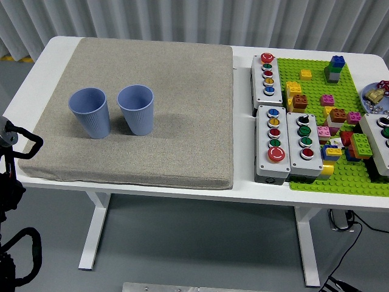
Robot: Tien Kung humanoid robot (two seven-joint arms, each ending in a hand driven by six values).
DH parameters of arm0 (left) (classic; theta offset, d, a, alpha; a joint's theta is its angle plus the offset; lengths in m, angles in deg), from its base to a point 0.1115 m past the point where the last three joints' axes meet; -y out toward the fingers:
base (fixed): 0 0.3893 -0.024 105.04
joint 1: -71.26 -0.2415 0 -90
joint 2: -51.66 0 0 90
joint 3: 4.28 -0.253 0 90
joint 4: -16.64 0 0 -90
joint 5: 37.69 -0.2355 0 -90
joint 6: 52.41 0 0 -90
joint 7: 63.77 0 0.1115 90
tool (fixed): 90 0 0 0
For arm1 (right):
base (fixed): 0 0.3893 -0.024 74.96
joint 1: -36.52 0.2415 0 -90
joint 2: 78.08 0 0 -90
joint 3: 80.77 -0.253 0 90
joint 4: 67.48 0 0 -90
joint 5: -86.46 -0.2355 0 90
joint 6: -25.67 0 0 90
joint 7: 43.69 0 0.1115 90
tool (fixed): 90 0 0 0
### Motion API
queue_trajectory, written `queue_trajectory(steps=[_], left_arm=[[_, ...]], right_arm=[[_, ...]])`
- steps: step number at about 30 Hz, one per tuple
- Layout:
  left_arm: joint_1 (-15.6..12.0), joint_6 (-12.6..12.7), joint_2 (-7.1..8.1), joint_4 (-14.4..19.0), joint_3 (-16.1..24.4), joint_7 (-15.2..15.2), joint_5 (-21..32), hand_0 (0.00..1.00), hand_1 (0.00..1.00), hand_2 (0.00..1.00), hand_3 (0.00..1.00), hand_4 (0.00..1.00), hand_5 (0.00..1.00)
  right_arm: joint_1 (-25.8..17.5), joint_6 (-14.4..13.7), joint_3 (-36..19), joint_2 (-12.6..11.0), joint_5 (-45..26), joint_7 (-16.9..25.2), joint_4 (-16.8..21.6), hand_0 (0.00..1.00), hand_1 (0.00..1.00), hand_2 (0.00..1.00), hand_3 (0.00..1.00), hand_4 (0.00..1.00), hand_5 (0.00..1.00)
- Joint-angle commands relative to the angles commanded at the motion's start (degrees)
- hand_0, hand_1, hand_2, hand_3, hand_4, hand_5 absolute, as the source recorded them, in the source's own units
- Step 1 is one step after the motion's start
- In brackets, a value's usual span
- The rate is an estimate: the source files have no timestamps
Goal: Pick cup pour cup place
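Two blue ribbed cups stand upright side by side on a grey fabric mat [170, 109]. The left cup [90, 112] and the right cup [136, 109] are a small gap apart, and both look empty from above. Only black parts of my left arm [13, 143] show, at the picture's left edge beside the table, below and left of the cups and touching nothing. No part of my right arm appears.
On the right of the white table [243, 188] are grey button boxes [275, 143] and a green baseplate [328, 121] with several coloured bricks. A small dish [375, 97] sits at the far right edge.
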Motion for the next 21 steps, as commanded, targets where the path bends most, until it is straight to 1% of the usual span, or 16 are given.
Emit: queue_trajectory(steps=[21], left_arm=[[-0.5, 0.1, 0.09, 0.3, -0.7, 0.2, 0.1, 0.741, 0.741, 0.860, 0.866, 0.774, 0.998]], right_arm=[[-0.3, -0.1, 0.0, 0.2, 0.0, -0.1, 0.0, 0.763, 0.696, 0.706, 0.606, 0.187, 0.285]])
